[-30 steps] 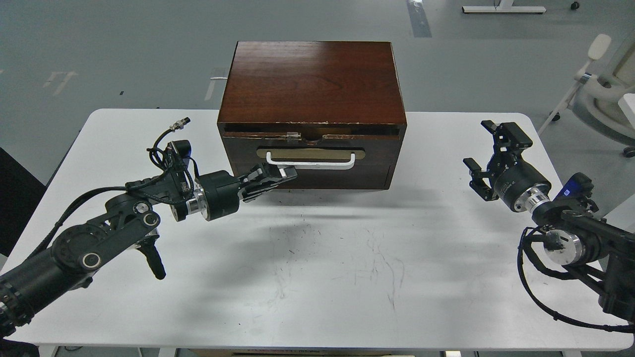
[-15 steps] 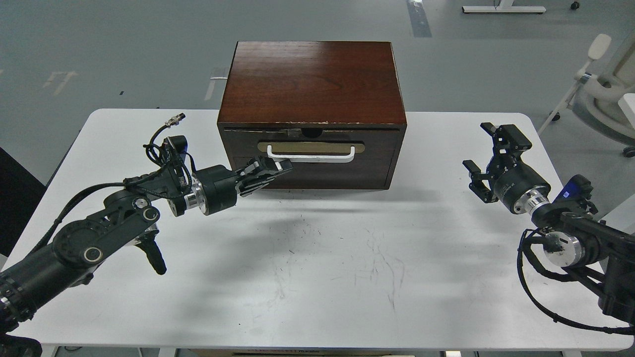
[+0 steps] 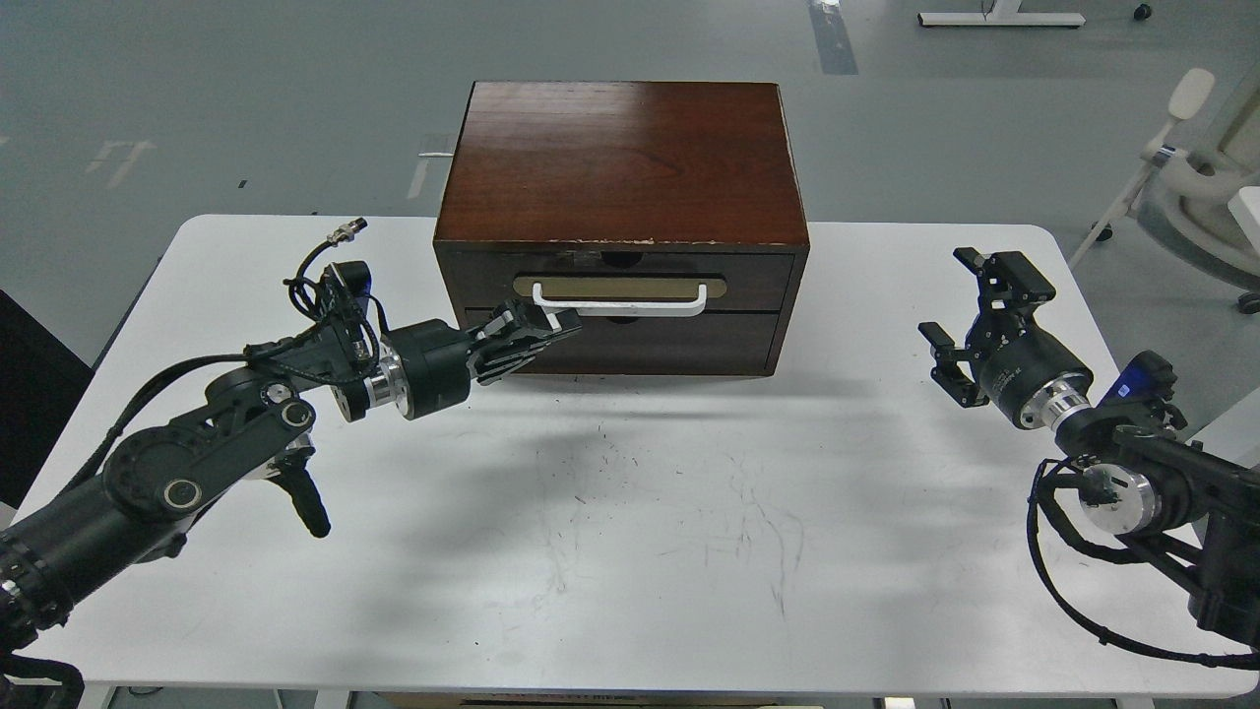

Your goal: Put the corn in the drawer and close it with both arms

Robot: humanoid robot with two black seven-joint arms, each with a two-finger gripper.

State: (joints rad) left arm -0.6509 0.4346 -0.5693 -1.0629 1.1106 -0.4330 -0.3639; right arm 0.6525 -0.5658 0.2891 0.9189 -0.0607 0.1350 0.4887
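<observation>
The reddish-brown cabinet [image 3: 622,158] stands at the back middle of the white table. Its drawer [image 3: 622,291] sits pushed in, front flush with the cabinet face, with the tan oval plate and white bar handle [image 3: 620,300] showing. My left gripper [image 3: 551,328] has its fingers together, empty, and its tip rests against the drawer front just below the handle's left end. My right gripper [image 3: 965,305] is open and empty above the table at the right, well clear of the cabinet. The corn is out of view.
The white table [image 3: 630,512] carries only scuff marks in front of the cabinet. A white office chair [image 3: 1206,167] stands on the floor at the far right, beyond the table edge.
The drawer has slid back into the cabinet, from slightly open to flush. My left gripper has moved forward with it against the drawer front. The right arm has hardly moved.
</observation>
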